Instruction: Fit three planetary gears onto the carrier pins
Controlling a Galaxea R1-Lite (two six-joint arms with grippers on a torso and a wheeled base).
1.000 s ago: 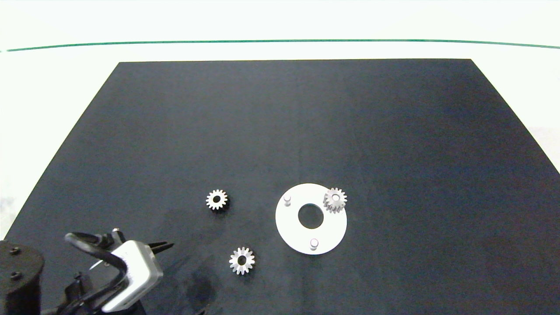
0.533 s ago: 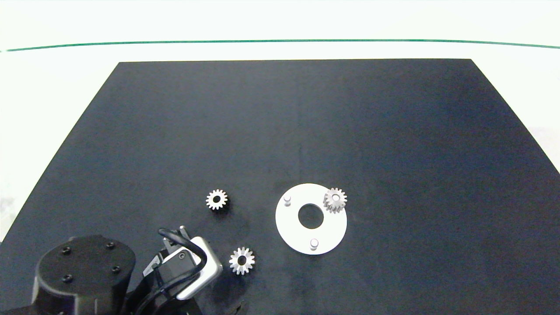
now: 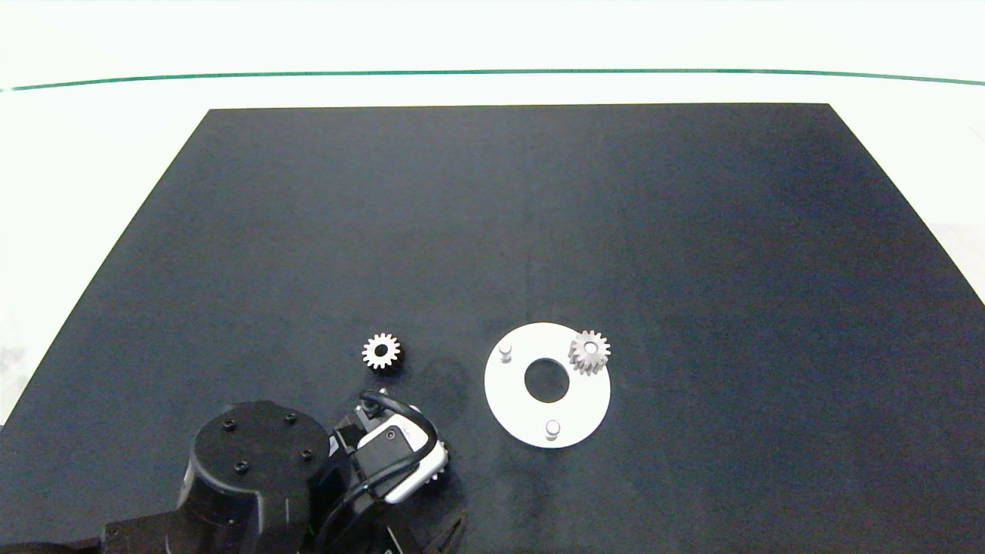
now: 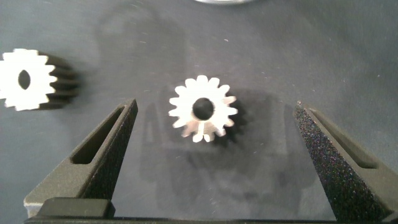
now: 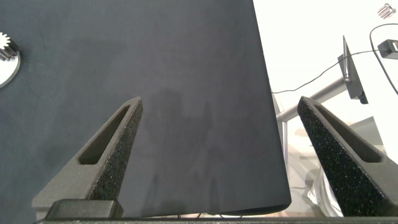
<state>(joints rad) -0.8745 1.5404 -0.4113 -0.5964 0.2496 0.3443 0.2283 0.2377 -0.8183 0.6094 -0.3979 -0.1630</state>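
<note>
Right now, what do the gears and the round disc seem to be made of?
The gears look like metal with a matte silver-grey finish: crisp cut teeth, dull sheen. The disc looks like smooth white plastic or painted metal; its flat, even white leaves this open.

Three gears (image 4: pixel 203 116), three pins (image 3: pixel 505 352), one disc (image 3: pixel 509 400)

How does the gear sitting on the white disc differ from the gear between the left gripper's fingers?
The gear on the white disc is seated over a carrier pin at the disc's rim; the gear between the fingers lies flat on the black mat, not yet installed. The first stands clear of both arms; the second sits inside the open left gripper, untouched. Both look like identical small silver spur gears.
</note>
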